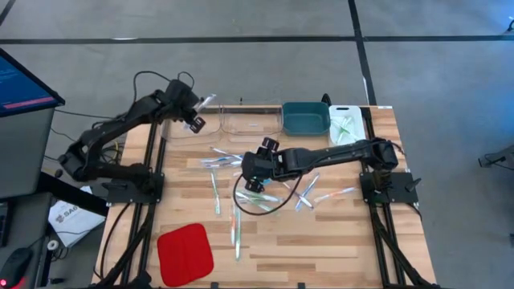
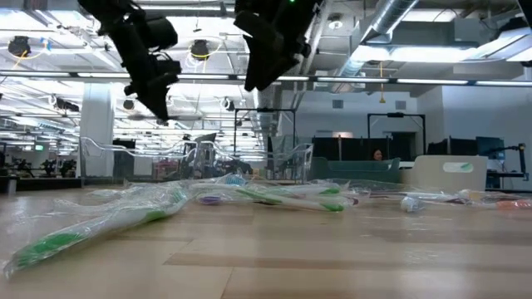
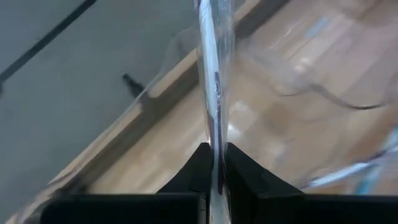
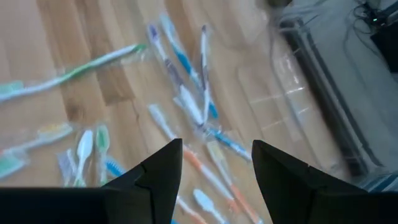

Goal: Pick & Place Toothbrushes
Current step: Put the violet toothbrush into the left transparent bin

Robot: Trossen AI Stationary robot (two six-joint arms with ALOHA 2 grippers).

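My left pincer [image 3: 214,163] is clamping one wrapped toothbrush [image 3: 213,74], its long axis running straight out ahead over a clear bin [image 1: 249,122]. My right pincer [image 4: 216,165] is hovering wide apart above roughly fifteen scattered toothbrushes [image 4: 186,102]; teal bin [image 1: 306,118] lying beyond, red pad [image 1: 185,253] at the near left.

Quick count from above: roughly a dozen-plus wrapped toothbrushes [image 1: 259,195] loose on the table [image 1: 337,241], too overlapped for an exact number. Two clear bins [image 1: 250,122], one teal bin [image 1: 306,118], one white tray [image 1: 346,124], one red pad [image 1: 185,253], two robot arms [image 1: 337,154].
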